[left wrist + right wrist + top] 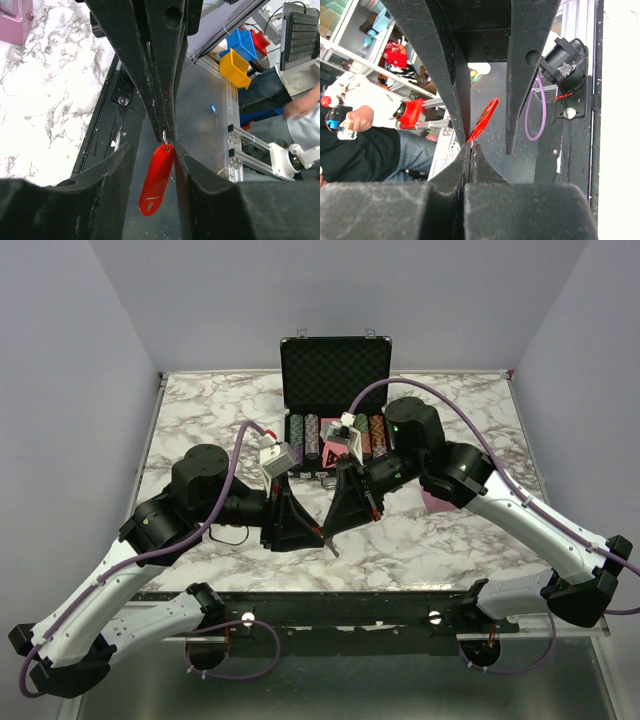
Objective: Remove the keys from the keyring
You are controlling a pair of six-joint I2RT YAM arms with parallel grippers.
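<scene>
The red oval keyring (156,180) hangs in the air over the table's front edge. It also shows in the right wrist view (485,120) and as a red speck in the top view (322,531). A tiny silvery key piece (164,136) sits at its upper end. My right gripper (471,148) is shut on that piece; in the left wrist view its tips (165,131) come down from above. My left gripper (151,150) is open, one finger on each side of the keyring, which lies close to the right finger (200,190). In the top view both grippers (325,536) meet tip to tip.
An open black poker chip case (335,360) with rows of chips (310,435) stands behind the grippers. A pink card box (437,502) lies by the right arm. The marble table (200,410) ends at a black rail (330,605). Blue and yellow bins (235,57) and a person are beyond.
</scene>
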